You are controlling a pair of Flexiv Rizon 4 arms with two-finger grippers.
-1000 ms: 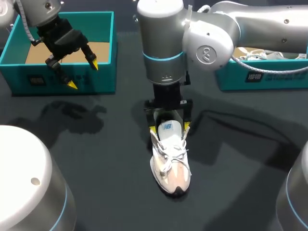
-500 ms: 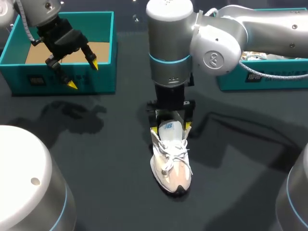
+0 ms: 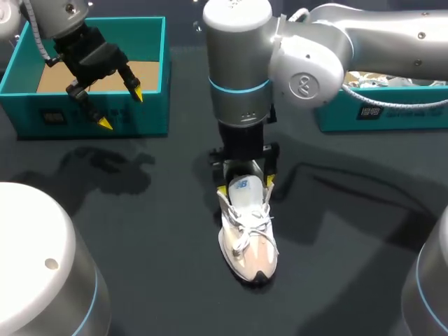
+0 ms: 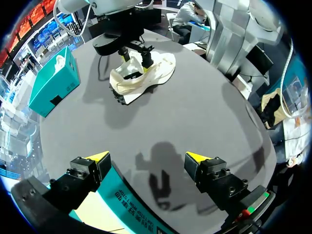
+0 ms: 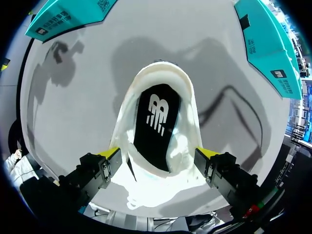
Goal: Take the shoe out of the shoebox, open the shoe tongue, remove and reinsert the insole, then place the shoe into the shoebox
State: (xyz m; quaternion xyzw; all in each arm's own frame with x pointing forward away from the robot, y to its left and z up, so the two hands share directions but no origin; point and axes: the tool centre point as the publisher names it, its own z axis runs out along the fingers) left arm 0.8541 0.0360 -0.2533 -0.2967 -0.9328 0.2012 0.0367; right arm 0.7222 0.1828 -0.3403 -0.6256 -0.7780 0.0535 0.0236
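Two teal boxes flank a dark table (image 3: 140, 238). At left, the left shoebox (image 3: 150, 77) shows its brown floor. The left gripper (image 3: 121, 108) hangs over its front wall, fingers spread wide with nothing between them.

At centre, the white shoe (image 3: 246, 234) stands on the table, outside both boxes, toe pointing away from the right gripper (image 3: 246, 186). That gripper's yellow tips stand open on either side of the collar.

Only the right wrist view looks down into the shoe's mouth, onto the dark insole (image 5: 156, 122) with its white logo. The head view shows the laces and toe instead, and the left wrist view catches the shoe side-on, well across the table.

Half a second ago the right arm's wrist sat a little further right. It has swung back, with the shoe barely shifted and the left arm unmoved.

At right, the right shoebox (image 3: 378, 115) is partly hidden behind the right arm, and its contents are hard to make out. The shoe's heel is hidden under the wrist in the head view.
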